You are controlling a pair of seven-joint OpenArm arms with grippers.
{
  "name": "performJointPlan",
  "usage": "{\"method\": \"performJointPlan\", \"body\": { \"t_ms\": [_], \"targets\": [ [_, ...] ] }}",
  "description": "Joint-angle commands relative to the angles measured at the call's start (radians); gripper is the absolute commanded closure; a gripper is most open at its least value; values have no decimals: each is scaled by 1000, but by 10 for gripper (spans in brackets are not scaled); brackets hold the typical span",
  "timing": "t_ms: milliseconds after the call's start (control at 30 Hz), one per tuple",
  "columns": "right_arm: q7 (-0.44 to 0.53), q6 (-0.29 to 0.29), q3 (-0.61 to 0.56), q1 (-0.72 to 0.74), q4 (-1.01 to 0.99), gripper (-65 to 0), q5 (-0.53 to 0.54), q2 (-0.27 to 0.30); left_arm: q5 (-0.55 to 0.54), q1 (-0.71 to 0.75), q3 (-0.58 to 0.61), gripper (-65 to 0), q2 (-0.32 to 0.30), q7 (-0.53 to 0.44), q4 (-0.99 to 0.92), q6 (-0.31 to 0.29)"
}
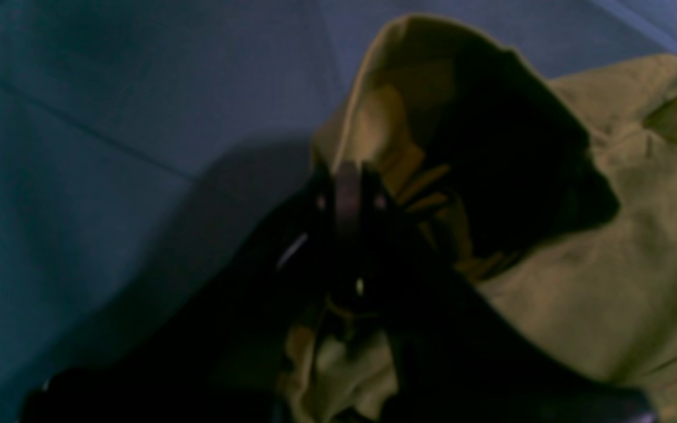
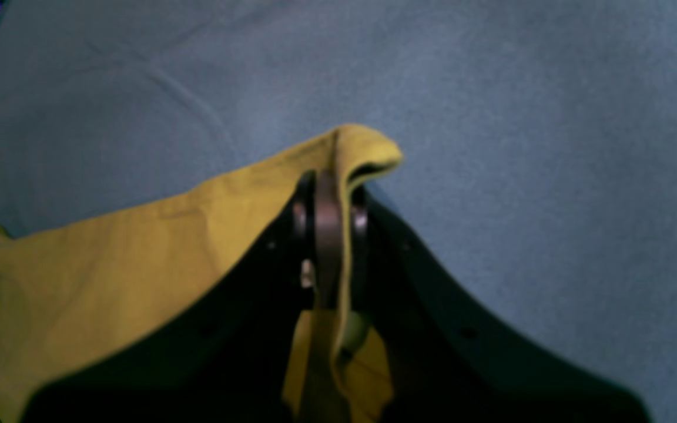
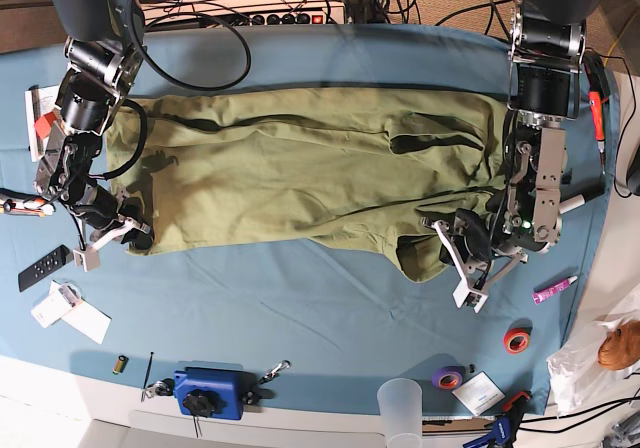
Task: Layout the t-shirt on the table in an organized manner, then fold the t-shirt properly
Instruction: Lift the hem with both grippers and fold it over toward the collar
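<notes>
t-shirt (image 3: pixel 300 168): olive green, spread wide across the tabletop (image 3: pixel 320 298) from 9 o'clock to 3 o'clock in the base view; wrinkled, with a bunched, turned-over corner near 4 o'clock; a dark fold runs along its upper part

tabletop: covered in blue-teal cloth; bare at the middle of the near side, with small items scattered along the near edge

left tool (image 1: pixel 347 176): clenched on the t-shirt's bunched corner; in the left wrist view the cloth rises in a hooded fold just above the closed jaws; in the base view it sits at about 4 o'clock

right tool (image 2: pixel 329 182): clenched on a t-shirt edge; in the right wrist view a small flap of cloth curls over the closed jaws, lifted off the tabletop; in the base view it sits at about 8 o'clock

blue box (image 3: pixel 210 390): near edge, about 7 o'clock

clear cup (image 3: pixel 402 408): near edge, about 5 o'clock

tape rolls: a red one (image 3: pixel 517 340) and a purple one (image 3: pixel 446 377), near 4 to 5 o'clock
</notes>
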Motion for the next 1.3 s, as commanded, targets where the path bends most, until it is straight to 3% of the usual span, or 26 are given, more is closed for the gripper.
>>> {"method": "performJointPlan", "body": {
  "t_ms": [0,200,300,567,767,933,1100,1267],
  "targets": [
    [-26,-5,0,14,19,0,-18,12,-8,-41,-5,0,-6,-14,16,0],
    [-28,-5,2,14,163,0,10,14,-12,-99,-5,0,-6,27,34,1],
    [-31,-5,2,14,232,0,10,14,-11,-122,-5,0,-6,60,66,35],
    [-53,-5,2,11,300,0,15,14,-11,-117,-7,0,-11,154,143,37],
    [-114,-5,63,-23,353,0,137,14,-12,-18,-54,0,-35,174,272,37],
    [-187,-5,153,-117,479,0,216,14,-82,98,-139,0,-47,163,387,21],
    [-195,-5,185,-239,598,0,250,14,-107,184,-211,0,-47,156,466,21],
    [-194,-5,185,-330,647,0,256,14,-145,271,-256,0,-47,159,522,-31]
  ]
}}
